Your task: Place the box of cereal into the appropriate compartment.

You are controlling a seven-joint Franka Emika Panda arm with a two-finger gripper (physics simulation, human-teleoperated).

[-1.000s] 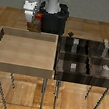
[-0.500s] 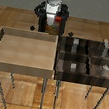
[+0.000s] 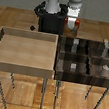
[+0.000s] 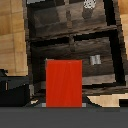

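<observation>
Where the arm reaches over the back edge of the divided bin, the box of cereal hangs in the air, clamped upright in the gripper and clear of every wall below it. In the wrist view the box of cereal fills the foreground as a plain red-orange face, with the dark fingers pressing its two sides near the lower corners, so the grip is closed on it. Beneath it lie the dark brown sections of the bin, one holding a small pale grey piece and another a speckled grey piece. The compartment with the tall pale grey block sits at the far corner toward the exterior view's right, well apart from the box; its contents are too blurred to describe further. The large light wood tray stands just beside the bin on the exterior view's left.
</observation>
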